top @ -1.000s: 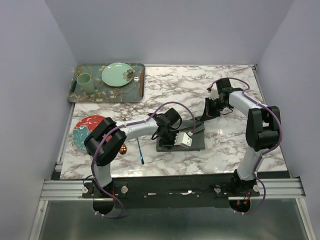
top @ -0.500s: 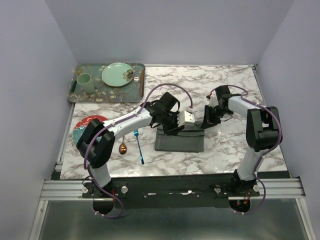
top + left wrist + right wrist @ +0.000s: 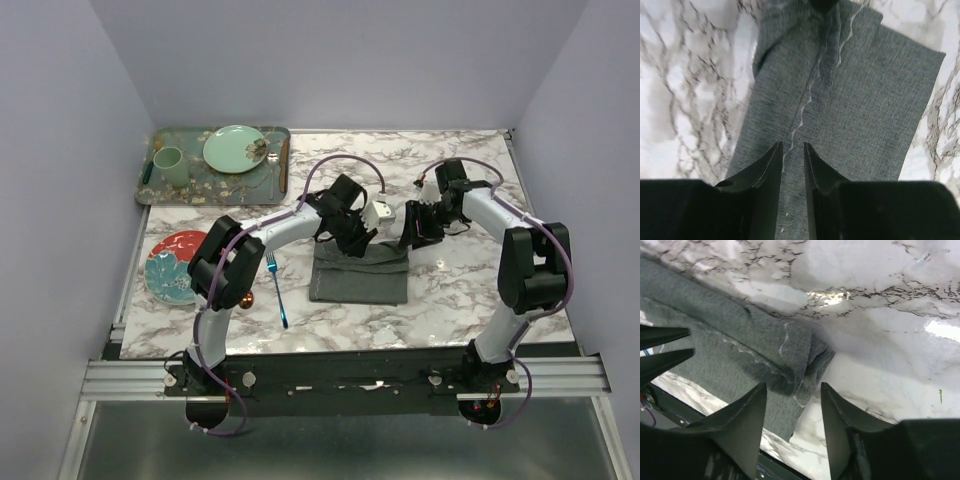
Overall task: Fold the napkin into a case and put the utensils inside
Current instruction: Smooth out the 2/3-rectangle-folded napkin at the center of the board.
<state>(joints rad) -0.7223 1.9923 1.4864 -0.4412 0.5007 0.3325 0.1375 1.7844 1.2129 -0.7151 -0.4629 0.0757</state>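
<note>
Left wrist: coarse-woven, seemingly folded napkin (image 3: 860, 100)

Both arms bend over the far edge of the napkin (image 3: 360, 281): left gripper (image 3: 792, 146) points down, jaws narrowly parted; right gripper (image 3: 792, 386) hovers at its right corner, jaws apart.

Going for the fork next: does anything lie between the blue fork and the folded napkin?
Nothing visible does. The fork lies left of the napkin, with only bare table between them; the left hand is over the napkin's far part.
</note>
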